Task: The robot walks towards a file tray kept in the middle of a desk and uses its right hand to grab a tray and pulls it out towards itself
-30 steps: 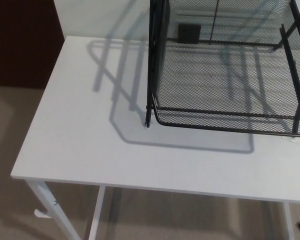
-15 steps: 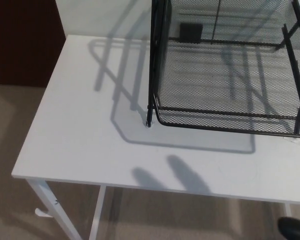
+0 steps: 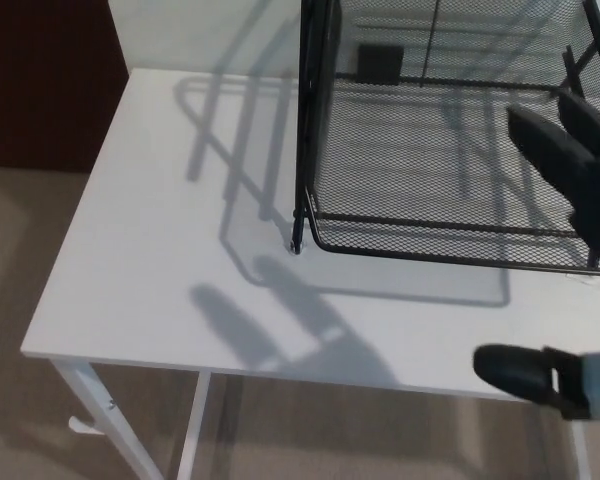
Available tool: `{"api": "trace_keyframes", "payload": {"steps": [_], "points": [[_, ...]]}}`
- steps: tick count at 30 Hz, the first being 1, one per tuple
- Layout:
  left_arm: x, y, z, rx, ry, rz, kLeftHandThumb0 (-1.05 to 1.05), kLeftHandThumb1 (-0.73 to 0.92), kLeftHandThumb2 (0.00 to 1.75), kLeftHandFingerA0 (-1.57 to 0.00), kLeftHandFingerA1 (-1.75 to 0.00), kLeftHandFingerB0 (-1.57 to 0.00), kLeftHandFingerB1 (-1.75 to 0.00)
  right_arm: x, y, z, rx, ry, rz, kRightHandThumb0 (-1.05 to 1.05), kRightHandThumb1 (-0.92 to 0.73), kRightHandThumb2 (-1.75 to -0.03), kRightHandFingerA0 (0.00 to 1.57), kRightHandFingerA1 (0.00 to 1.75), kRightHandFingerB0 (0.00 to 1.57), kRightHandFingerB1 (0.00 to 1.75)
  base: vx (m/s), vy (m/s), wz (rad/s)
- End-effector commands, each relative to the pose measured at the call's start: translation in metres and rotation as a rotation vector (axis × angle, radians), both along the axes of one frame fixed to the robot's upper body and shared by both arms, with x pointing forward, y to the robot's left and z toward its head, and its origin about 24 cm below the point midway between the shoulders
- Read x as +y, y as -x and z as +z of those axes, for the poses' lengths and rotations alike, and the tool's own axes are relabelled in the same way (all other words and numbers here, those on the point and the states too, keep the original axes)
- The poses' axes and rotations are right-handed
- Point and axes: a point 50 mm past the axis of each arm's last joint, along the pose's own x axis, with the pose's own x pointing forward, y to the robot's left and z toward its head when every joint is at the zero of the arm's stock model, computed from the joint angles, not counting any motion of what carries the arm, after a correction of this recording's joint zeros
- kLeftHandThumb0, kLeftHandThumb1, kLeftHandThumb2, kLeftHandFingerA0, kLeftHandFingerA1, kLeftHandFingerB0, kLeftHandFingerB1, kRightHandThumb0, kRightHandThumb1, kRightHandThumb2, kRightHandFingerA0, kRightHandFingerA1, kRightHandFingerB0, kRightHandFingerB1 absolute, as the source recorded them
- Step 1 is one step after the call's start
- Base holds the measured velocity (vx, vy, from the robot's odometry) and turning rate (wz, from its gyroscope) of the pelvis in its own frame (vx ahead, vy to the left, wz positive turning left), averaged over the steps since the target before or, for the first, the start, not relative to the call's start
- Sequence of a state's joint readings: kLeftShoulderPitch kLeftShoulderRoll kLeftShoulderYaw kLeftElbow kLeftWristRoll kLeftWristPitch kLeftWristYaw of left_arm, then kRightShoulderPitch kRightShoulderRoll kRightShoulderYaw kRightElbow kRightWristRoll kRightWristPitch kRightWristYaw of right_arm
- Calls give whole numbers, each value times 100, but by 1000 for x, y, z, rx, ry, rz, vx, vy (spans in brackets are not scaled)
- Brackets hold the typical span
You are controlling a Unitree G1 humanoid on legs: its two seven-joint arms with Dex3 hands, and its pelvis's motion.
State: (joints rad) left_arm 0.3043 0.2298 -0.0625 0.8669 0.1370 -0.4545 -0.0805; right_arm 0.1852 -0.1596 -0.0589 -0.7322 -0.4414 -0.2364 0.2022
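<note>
The black mesh file tray [image 3: 450, 150] stands on the white desk [image 3: 160, 270] toward one o'clock, its lowest tray [image 3: 430, 245] jutting forward; the right hand [image 3: 570, 250] enters at three o'clock, two fingers [image 3: 555, 160] spread above that tray's front rim, thumb [image 3: 515, 370] apart below, holding nothing.

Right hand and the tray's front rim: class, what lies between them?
Nothing. In the head view the right hand is open, fingers spread above the black mesh tray, thumb below its front rim; no object intervenes.
</note>
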Motion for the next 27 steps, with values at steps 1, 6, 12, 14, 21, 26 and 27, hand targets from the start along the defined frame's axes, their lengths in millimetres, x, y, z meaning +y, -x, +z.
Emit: {"api": "trace_keyframes", "payload": {"steps": [1,6,12,14,21,26,27], "points": [[19,-4,10,25,-70,-58,-24,50,55,-53,-41,-36,-34,29,-84,-36,117,668,-462,-61,-37,-79,0,8,5,22,0,0,0],[20,-8,10,24,-71,-63,-23,51,55,-52,-41,-36,-34,29,-100,-50,140,718,-516,-64,-41,-79,0,2,7,8,0,0,0],[19,-9,13,16,-77,-83,-26,50,55,-54,-40,-37,-34,26,-112,-65,196,768,-556,-64,-42,-79,0,1,10,14,0,0,0],[18,-7,13,29,-85,-88,-26,50,55,-54,-40,-37,-34,25,-113,-72,231,791,-568,-65,-42,-79,0,0,10,15,0,0,0],[16,-7,13,27,-83,-113,-28,50,55,-54,-41,-36,-34,17,-122,-90,294,822,-619,-66,-42,-79,0,3,11,16,0,0,0],[16,-11,13,17,-88,-123,-27,49,55,-54,-41,-38,-34,16,-126,-95,319,821,-637,-67,-43,-78,0,1,12,14,0,0,0],[17,-12,14,17,-92,-124,-27,49,55,-54,-41,-38,-34,17,-126,-95,322,830,-644,-68,-43,-78,0,0,10,11,0,0,0]]}}
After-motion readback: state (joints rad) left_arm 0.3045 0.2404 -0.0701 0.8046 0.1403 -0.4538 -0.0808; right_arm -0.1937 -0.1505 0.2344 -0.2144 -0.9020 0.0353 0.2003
